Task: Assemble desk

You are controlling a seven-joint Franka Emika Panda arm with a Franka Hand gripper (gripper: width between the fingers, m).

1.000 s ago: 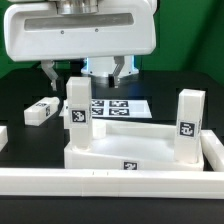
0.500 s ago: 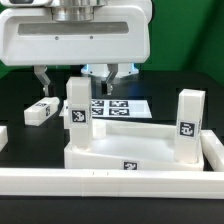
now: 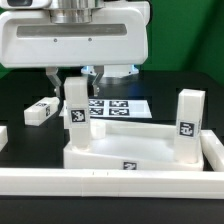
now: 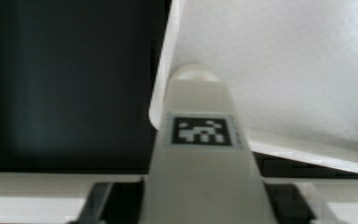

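The tool (image 3: pixel 76 82) has sunk lower, its jaws drawing in from wide apart to clasp the upright white square plastic block leg (image 3: pixel 76 108).

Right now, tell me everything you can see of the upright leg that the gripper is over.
The leg is a white square block that looks like plastic, with a black-and-white tag on its face. It stands upright at the corner of the desk top on the exterior view's left, its base seated on it. The gripper straddles its upper end, with its fingers still closing in on two opposite sides. Nothing else touches it.
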